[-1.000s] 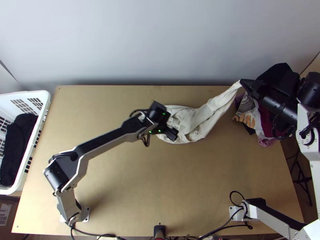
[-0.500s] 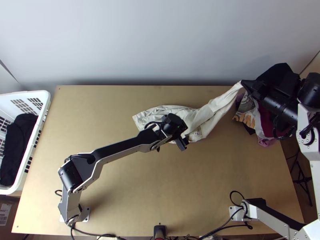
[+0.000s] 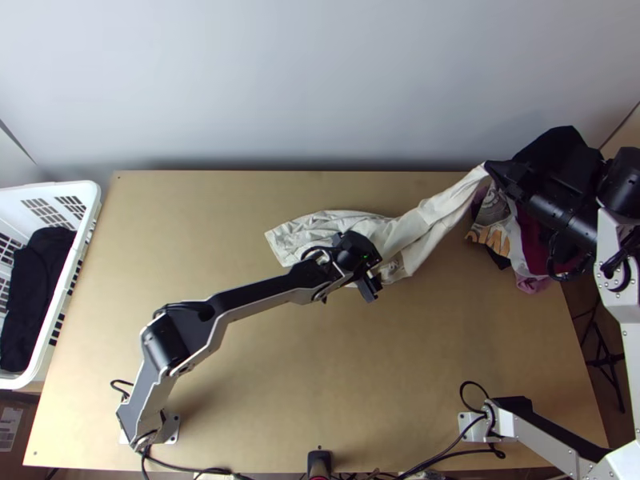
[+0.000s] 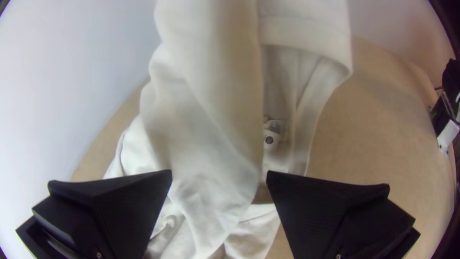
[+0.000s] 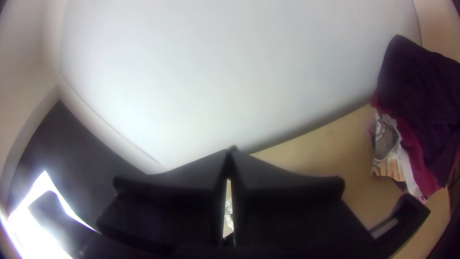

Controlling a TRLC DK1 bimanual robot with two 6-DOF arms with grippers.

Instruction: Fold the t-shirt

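1. T-shirt (image 3: 432,218), off-white, lies bunched and creased across the far middle of the desk (image 3: 320,376), with one end drawn up and out towards the robot's right side.
2. Right tool (image 3: 489,166) is clenched on that drawn-up end, near the desk's far right corner. Cloth runs from it in a narrow, slanting band down to the bunched part.
3. Left tool (image 4: 219,175) has its fingers well spread, with nothing pinched. In its wrist view, loose folds pass between and beyond the fingertips, and an open, banded edge (image 4: 304,31) of the shirt hangs near; I cannot tell which opening it is.
4. Progress looks early. One end is secured, but the shirt is neither spread flat nor squared up, and no deliberate fold can be made out. Left to do, I judge: a second grip, spreading, smoothing and all the folding.
5. Next would probably come a hold on that edge with the left tool. Closing on several layers could bunch the cloth further.
6. Other clothes (image 5: 417,96) are heaped at the desk's right side; a white basket (image 3: 40,190) with dark cloth (image 3: 32,296) inside stands at the left.
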